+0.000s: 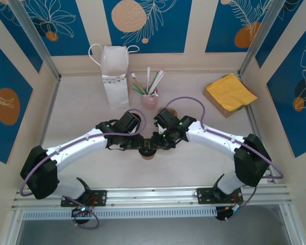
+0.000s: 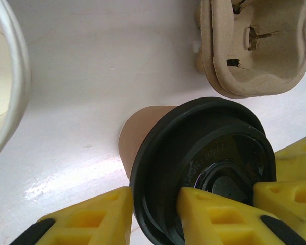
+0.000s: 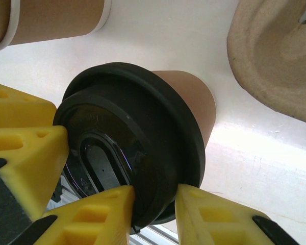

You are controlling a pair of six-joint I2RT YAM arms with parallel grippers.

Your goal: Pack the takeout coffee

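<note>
The takeout coffee [image 1: 148, 152], a brown paper cup [image 2: 143, 127] under a black lid [image 2: 204, 153], stands at the table's middle between both arms. My left gripper [image 2: 155, 194] is shut on the lid's rim, one yellow finger outside it and one on the lid's top. From the opposite side my right gripper [image 3: 155, 190] is shut on the same lid [image 3: 127, 132], pinching its rim likewise. In the top view the left gripper [image 1: 137, 146] and right gripper [image 1: 160, 143] meet over the cup.
A pulp cup carrier [image 2: 255, 46] lies just beyond the coffee. An open cup [image 2: 10, 76] with a pale inside is close by. Further back stand a white paper bag [image 1: 115, 76] and a pink cup of stirrers [image 1: 149, 98]. Yellow napkins [image 1: 229, 92] sit at the back right.
</note>
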